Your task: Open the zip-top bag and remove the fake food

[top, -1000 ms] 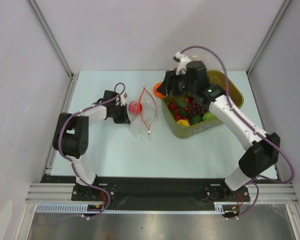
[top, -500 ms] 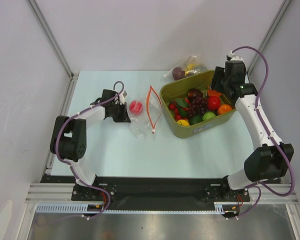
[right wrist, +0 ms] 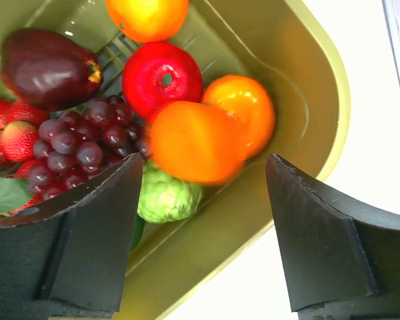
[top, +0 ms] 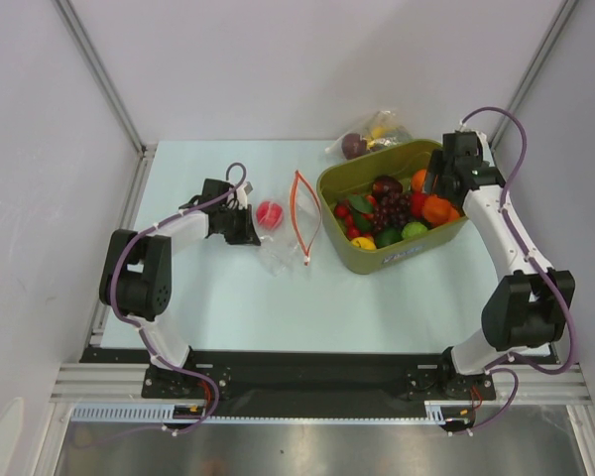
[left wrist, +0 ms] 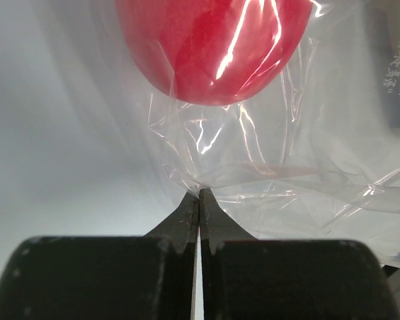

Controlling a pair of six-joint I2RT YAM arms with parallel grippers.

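Observation:
The zip-top bag (top: 286, 241) lies open on the table, and its red-orange zip strip (top: 303, 213) faces the bin. A red apple (top: 269, 213) is still inside it and fills the top of the left wrist view (left wrist: 213, 47). My left gripper (top: 244, 227) is shut on the bag's clear plastic (left wrist: 253, 180) at its closed end (left wrist: 199, 193). My right gripper (top: 440, 188) is open above the right end of the olive bin (top: 397, 255). A blurred orange fruit (right wrist: 197, 141) is loose between and beyond its fingers, over the fruit in the bin.
The bin (right wrist: 300, 67) holds a red apple (right wrist: 161, 73), two more orange fruits (right wrist: 243, 107), a maroon fruit (right wrist: 50, 67), grapes (right wrist: 80, 140), a green lime (right wrist: 167, 197) and red pieces. A second clear bag (top: 374, 132) with yellow and purple fruit lies behind the bin.
My right arm has carried an orange fruit from the bag's mouth to the bin's right end, and its jaws are now open with the fruit free. The left arm has not moved.

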